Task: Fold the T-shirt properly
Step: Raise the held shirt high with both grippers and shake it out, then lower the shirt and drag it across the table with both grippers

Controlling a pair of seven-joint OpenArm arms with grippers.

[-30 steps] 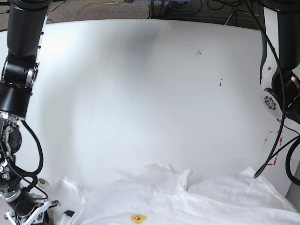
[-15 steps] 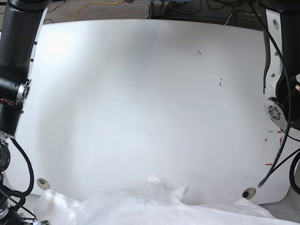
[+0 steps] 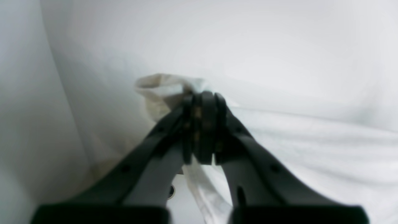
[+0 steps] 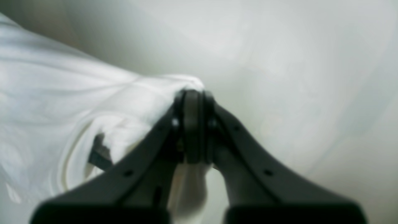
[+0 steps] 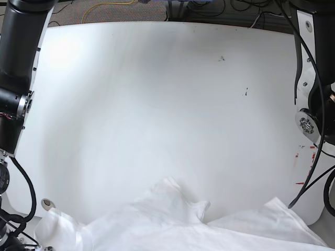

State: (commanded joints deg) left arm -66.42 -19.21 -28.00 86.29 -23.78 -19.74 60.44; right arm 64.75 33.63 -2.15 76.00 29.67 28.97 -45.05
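Observation:
The white T-shirt [image 5: 172,225] lies bunched along the table's near edge, and its print is hidden. In the base view both grippers are below the frame. My left gripper [image 3: 202,98] is shut on a pinched fold of the T-shirt [image 3: 311,140], and a loop of cloth [image 3: 158,87] sticks out beside the tips. My right gripper [image 4: 193,95] is shut on another edge of the T-shirt [image 4: 62,93]. The collar opening with the small dark neck label [image 4: 99,154] lies just to its left.
The white table [image 5: 157,104] stretches away beyond the shirt, with small dark specks [image 5: 246,92] and a hole [image 5: 47,202] near the front left corner. Red marks [image 5: 301,157] sit at its right edge. The arm columns [image 5: 18,63] [image 5: 314,104] stand at both sides. Cables [image 5: 209,8] run behind.
The shirt slid toward the near edge and the yellow patch went out of frame. Over the last half second it spread a little back onto the table, covering the front right hole.

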